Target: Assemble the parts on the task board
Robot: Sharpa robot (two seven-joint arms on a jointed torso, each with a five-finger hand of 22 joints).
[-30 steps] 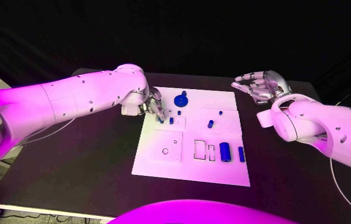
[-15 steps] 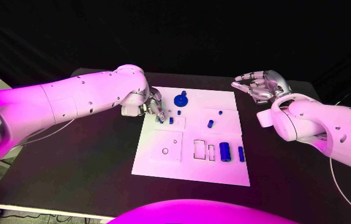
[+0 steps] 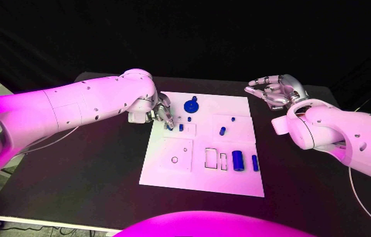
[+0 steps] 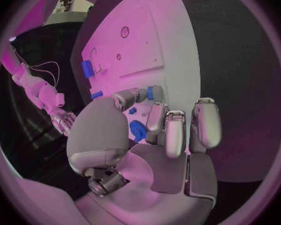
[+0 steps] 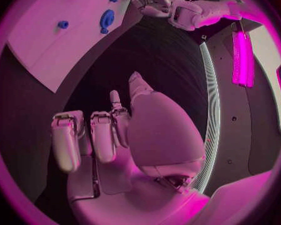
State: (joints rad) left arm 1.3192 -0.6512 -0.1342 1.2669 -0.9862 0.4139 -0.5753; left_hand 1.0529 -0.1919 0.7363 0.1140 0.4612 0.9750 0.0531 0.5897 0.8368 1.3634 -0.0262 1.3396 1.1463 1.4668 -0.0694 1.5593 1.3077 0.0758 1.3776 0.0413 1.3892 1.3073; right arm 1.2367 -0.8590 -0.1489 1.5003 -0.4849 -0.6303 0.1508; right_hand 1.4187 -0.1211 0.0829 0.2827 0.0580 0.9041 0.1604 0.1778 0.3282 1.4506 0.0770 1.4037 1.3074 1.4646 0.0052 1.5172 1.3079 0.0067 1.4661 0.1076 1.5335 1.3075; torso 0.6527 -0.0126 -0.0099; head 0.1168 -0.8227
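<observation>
- My left hand (image 3: 161, 112) pinches a small blue part (image 4: 150, 92) over the task board's (image 3: 202, 164) left side.
- My right hand (image 3: 275, 91) waits far off, fingers apart, holding nothing.

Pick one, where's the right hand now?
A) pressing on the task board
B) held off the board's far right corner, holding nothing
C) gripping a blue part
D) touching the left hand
B: the right hand sits beyond the task board edge, fingers curled, no part in it.
</observation>
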